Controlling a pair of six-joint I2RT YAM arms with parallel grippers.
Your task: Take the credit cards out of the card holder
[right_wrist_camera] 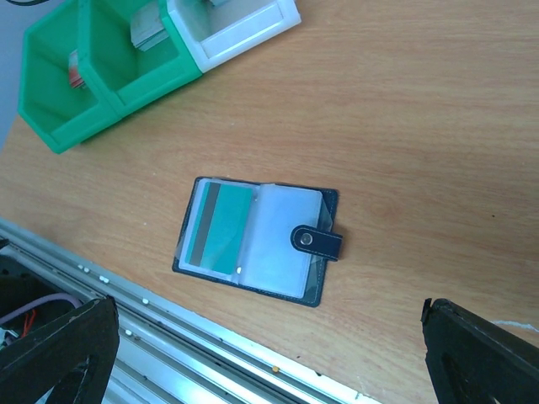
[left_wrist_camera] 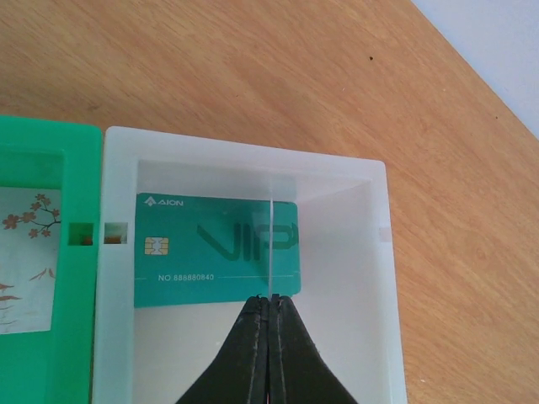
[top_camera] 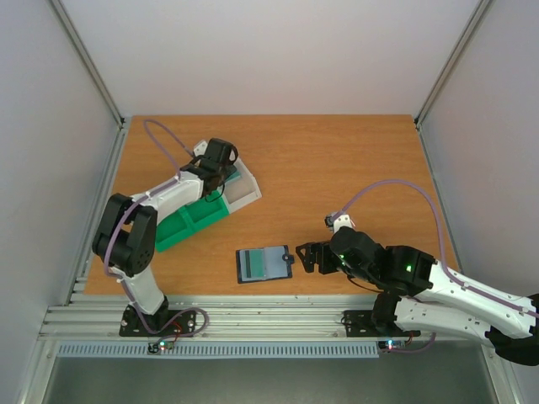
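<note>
Overhead, my left gripper (top_camera: 219, 171) is hovering pinched shut over the tray (top_camera: 246, 199), and the card holder (top_camera: 264, 264) is lying just ahead of my wide-open right gripper (top_camera: 305, 257). Left wrist: a teal card (left_wrist_camera: 202, 248) is resting just beyond the closed tips. Right wrist: a second card (right_wrist_camera: 223, 231) is sitting sleeved straight ahead, so I'm aiming to slide it out flat.

Item one: card holder (top_camera: 264, 264), lying open on my table (top_camera: 337, 168) near the front edge, clasp tab (top_camera: 287, 257) to the right. Item two: right gripper (top_camera: 307, 257), well above the table, to the right of that tab (not touching it). Item three: left gripper (top_camera: 216, 181), over the green-and-white tray (top_camera: 192, 220).
</note>
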